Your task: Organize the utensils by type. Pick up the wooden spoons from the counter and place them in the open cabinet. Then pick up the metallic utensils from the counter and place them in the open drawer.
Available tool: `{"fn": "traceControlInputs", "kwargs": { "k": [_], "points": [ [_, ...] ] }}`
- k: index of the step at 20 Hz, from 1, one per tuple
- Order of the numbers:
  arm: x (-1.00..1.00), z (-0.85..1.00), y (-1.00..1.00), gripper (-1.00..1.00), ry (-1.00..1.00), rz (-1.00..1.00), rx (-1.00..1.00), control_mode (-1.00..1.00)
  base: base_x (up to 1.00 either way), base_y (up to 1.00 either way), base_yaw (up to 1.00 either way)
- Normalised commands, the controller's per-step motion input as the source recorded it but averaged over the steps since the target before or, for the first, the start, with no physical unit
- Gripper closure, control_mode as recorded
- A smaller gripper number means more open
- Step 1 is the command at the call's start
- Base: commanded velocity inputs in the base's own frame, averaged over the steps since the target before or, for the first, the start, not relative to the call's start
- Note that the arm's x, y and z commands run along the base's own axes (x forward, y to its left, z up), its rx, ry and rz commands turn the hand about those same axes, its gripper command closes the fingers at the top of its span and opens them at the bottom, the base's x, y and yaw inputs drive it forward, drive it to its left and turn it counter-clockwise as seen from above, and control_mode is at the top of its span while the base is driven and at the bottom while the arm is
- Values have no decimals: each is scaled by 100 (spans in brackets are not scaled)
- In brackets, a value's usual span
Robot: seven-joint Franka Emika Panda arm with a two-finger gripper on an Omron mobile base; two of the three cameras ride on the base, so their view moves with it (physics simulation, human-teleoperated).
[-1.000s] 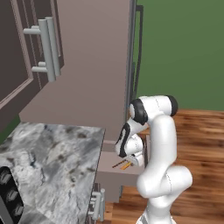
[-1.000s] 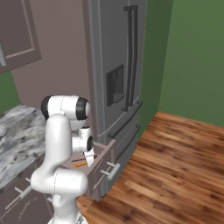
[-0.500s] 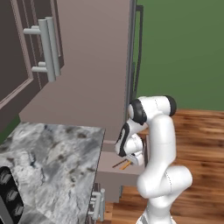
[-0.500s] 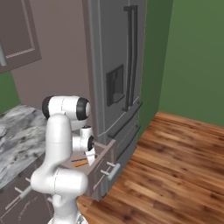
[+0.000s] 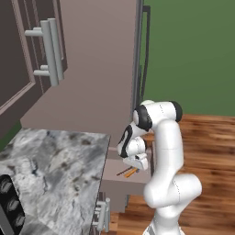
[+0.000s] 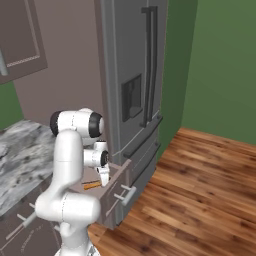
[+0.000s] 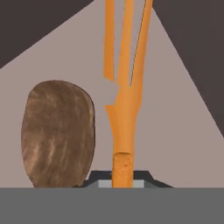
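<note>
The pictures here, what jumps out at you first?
The big white robot arm bends down beside the tall grey fridge, its gripper low over the open drawer. In the hand view, an orange fork has its handle between the gripper's fingers, with a brown spoon bowl next to it on the drawer floor.

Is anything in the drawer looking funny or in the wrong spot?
Yes. A brown spoon bowl that looks wooden lies in the open drawer beside the orange fork. Wooden spoons belong in the cabinet, so it seems misplaced.
</note>
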Motion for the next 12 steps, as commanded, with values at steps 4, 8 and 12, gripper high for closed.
{"fn": "traceControlInputs", "kwargs": {
  "k": [4, 8, 12],
  "points": [
    [5, -35, -5, -100, 27, 0, 3, -100, 0, 0, 0],
    [-1, -19, -12, -100, 11, 0, 3, -100, 0, 0, 0],
    [-11, 12, -7, -100, 0, 0, 7, -100, 0, 0, 0]
  ]
}}
